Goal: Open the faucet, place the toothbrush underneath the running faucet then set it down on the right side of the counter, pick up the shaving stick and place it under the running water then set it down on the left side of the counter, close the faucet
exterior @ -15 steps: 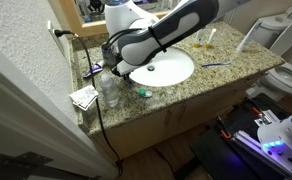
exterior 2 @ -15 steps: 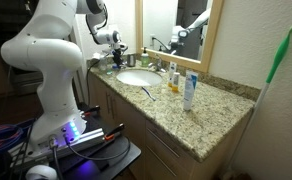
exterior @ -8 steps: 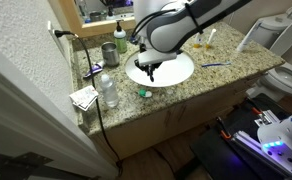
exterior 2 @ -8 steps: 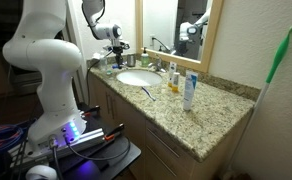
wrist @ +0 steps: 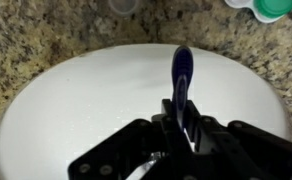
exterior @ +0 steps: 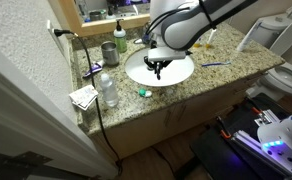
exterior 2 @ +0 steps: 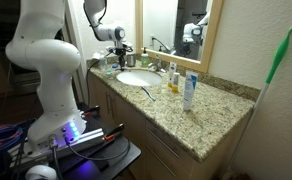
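Observation:
My gripper (exterior: 158, 70) hangs over the white oval basin (exterior: 176, 76), shut on a blue-handled stick, which I take for the shaving stick (wrist: 182, 68). In the wrist view the gripper (wrist: 181, 108) comes in from below, and the stick's rounded end points out over the basin (wrist: 66, 110). The thin blue toothbrush (exterior: 216, 65) lies on the granite counter (exterior: 238, 76) right of the basin, and shows as a dark stick (exterior 2: 146, 92) in an exterior view. My arm hides most of the faucet. I cannot tell whether water runs.
Left of the basin stand a grey metal tumbler, a green pump bottle (exterior: 119, 38) and a clear water bottle (exterior: 108, 90), with papers (exterior: 83, 97) at the corner. A white tube (exterior 2: 189, 92) and an amber bottle (exterior 2: 172, 82) stand by the mirror.
My arm has swung from the left side of the counter to above the basin, carrying the blue stick. The jaws stayed shut.

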You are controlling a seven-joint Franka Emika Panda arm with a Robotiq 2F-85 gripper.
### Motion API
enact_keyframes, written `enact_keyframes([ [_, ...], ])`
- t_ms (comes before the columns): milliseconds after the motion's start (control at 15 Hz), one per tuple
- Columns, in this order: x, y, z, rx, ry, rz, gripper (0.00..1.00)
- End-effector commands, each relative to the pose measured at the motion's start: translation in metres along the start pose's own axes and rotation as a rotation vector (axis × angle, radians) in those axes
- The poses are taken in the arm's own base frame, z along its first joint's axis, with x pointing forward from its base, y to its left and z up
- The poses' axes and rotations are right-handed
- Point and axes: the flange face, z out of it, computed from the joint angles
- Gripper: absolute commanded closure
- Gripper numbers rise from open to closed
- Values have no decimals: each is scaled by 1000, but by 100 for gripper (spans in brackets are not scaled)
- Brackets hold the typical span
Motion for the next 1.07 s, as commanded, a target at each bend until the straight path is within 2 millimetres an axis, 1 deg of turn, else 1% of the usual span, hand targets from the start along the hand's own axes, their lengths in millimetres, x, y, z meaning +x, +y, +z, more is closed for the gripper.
enact_keyframes([
  [0,44,23,10,3,-7,139,96],
  [67,55,29,10,17,-4,168,96],
  [200,84,45,8,39,20,252,96],
  [267,97,49,7,60,36,282,96],
  [333,102,46,1,104,65,292,96],
  [400,90,51,2,49,44,251,85],
  [467,98,53,0,71,60,266,85],
  [533,101,53,-1,80,66,273,85],
  [600,102,48,5,58,53,267,96],
  [800,123,42,27,50,16,281,96],
  [1000,142,35,36,65,36,301,96],
])
